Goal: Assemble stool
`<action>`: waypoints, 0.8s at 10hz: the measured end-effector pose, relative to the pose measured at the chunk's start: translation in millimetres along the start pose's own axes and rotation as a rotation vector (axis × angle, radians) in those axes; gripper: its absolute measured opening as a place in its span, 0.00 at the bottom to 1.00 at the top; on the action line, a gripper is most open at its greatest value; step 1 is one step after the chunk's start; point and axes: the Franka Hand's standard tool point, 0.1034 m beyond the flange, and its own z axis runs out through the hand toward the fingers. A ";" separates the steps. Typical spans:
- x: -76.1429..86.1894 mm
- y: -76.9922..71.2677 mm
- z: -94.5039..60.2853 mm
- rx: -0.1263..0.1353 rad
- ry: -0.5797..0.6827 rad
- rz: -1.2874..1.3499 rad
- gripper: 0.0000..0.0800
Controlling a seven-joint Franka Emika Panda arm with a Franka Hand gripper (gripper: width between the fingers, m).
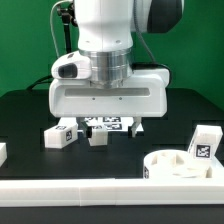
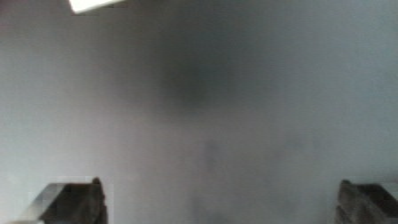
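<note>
Fingers (image 2: 71,203) first: spread about as wide as possible, clamped on nothing, only bare blurry table (image 2: 214,110) showing between them in the wrist view. Gripper (image 1: 109,127) hanging low over the middle of the table, not touching any part as far as can be told.

Now the stool bits. Seat (image 1: 178,165) lying flat near the front, off toward the exterior view's right, well apart from the gripper. Upright leg block (image 1: 204,143) standing at its far right rim, touching or merely beside, hard to say. Closest leg block (image 1: 97,137) down just below the gripper on the far side, a touch toward the exterior view's left; too small to call its long axis. Lying leg block (image 1: 60,135) next along to the left, tipped on its side, long axis looking roughly front-to-back. Probably one of these two as the next grab, so a short hop far-left and maybe a wrist turn to get the jaws across the short side.

Further out: marker board (image 1: 108,121) flat on the table just behind those two legs. Another white piece (image 1: 3,152) cut off at the left edge, no idea which part. Long white border rail (image 1: 100,190) running across the near edge, so little room for pulling anything nearer; plenty of bare table between the legs and the seat though. White corner (image 2: 98,5) poking into the wrist view, can't tell what
</note>
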 end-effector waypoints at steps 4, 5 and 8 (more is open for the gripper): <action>-10.7 6.6 4.6 0.023 -0.059 0.011 0.81; -13.6 4.7 4.9 0.034 -0.126 0.010 0.81; -29.5 8.2 8.2 -0.076 -0.284 -0.080 0.81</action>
